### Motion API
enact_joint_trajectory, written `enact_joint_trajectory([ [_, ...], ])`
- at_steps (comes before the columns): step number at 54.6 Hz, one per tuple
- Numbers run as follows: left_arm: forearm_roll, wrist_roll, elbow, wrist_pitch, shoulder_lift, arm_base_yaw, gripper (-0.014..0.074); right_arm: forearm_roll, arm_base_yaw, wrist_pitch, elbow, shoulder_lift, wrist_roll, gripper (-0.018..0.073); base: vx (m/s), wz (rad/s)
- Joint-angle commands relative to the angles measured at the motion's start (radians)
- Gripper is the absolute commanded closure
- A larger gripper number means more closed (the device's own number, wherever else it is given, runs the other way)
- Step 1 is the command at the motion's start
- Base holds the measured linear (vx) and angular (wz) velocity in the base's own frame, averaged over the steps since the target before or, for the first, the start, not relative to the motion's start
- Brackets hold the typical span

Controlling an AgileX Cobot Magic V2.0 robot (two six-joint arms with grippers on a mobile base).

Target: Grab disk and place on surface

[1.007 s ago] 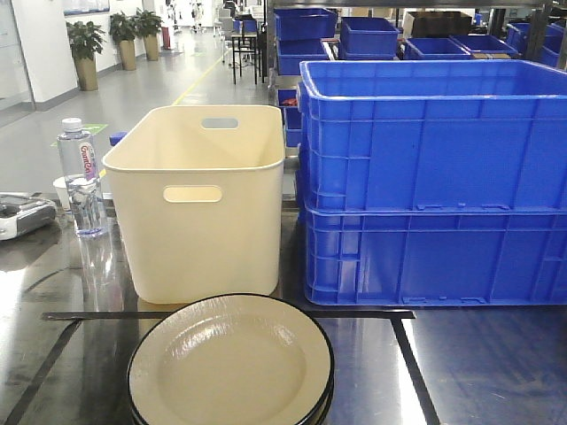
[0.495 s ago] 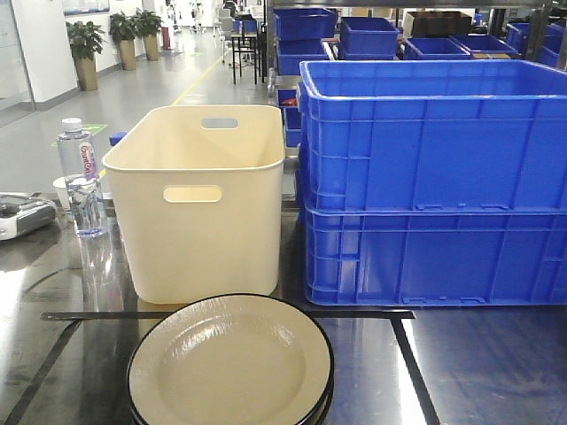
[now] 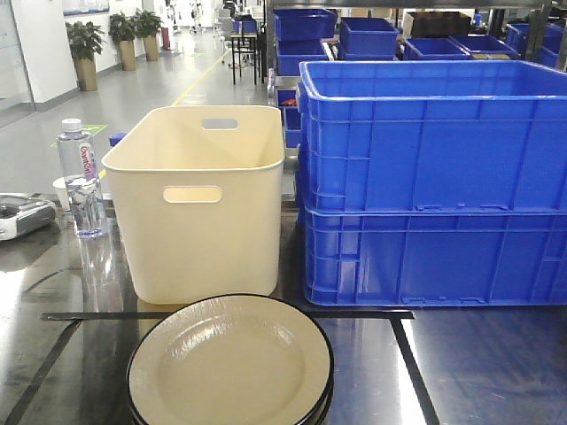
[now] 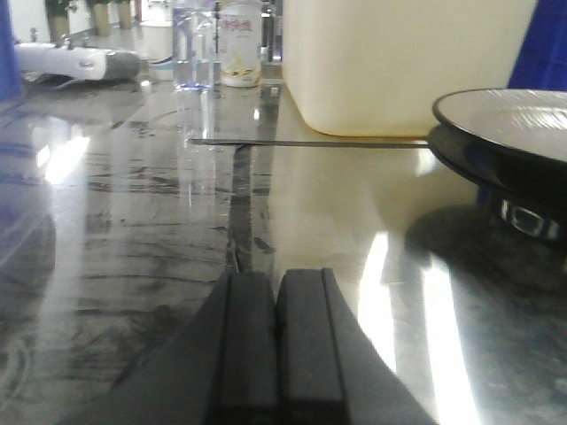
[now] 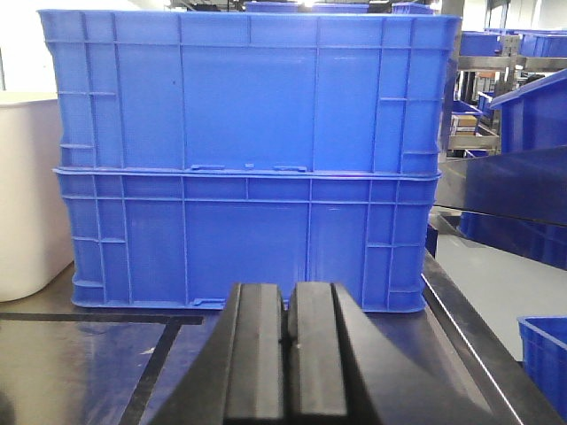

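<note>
Apparently stiff, glossy and slippery, the disk (image 3: 230,363) tops a stack at the desk's (image 3: 478,372) near edge, best pinched by its rim; both tools (image 4: 276,345) (image 5: 290,354) sit pressed together, empty.

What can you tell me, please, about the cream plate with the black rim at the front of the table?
The round cream plate with the thin black rim looks like enamelled metal, shallow, with a wide flat lip and a glossy, slightly dimpled well. It lies level and upright as the top of a small stack; darker rims show beneath it. The stack rests on the shiny dark steel tabletop, just in front of the cream plastic tub, on the near side of a black tape line. Nothing grips it.
</note>
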Motion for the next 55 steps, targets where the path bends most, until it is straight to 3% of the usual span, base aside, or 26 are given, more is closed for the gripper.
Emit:
enact_joint_trajectory([
  [1, 0.044, -0.013, 0.026, -0.077, -0.017, -0.021, 0.0595, 0.023, 0.0, 0.025, -0.028, 0.015, -0.003, 0.0571, 0.0, 0.0],
  [55, 0.05, -0.013, 0.025, -0.077, -0.015, -0.023, 0.0595, 0.023, 0.0, 0.025, -0.028, 0.016, -0.003, 0.0571, 0.0, 0.0],
])
